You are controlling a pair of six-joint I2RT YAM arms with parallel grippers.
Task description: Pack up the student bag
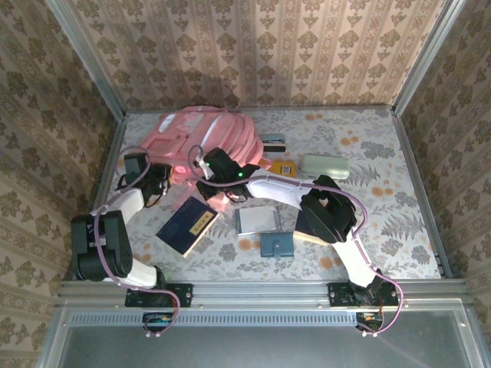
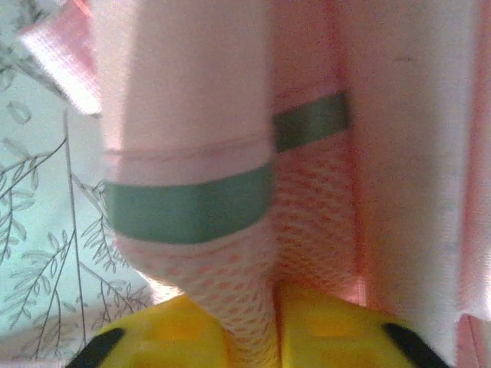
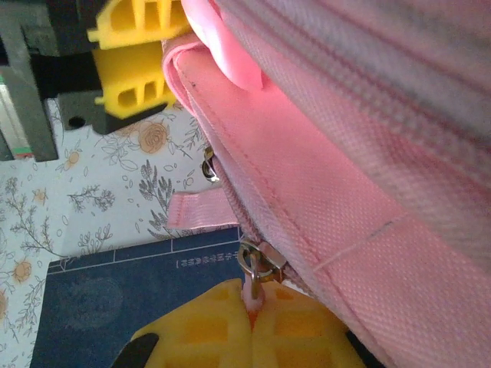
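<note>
Top external view: student bag (image 1: 201, 134) lies on the table (image 1: 383, 222), far side and left of centre, with both grippers at its near edge.
Left wrist view: left gripper (image 2: 249, 326) has its yellow fingers (image 2: 169, 337) closed on the bag's pink-white mesh pocket (image 2: 230, 268), just under the green trim band (image 2: 188, 207); mesh is bunched between the pads. Right wrist view: right gripper (image 3: 252, 322) is pinched shut on the pink zip pull (image 3: 251, 295), which hangs from the metal slider (image 3: 257, 264) on the bag's seam. Navy book (image 1: 186, 224) lies flat just in front of the bag. Yellow item (image 1: 284, 167) sits near the bag's right side, and a pale green case (image 1: 324, 166) lies farther right.
</note>
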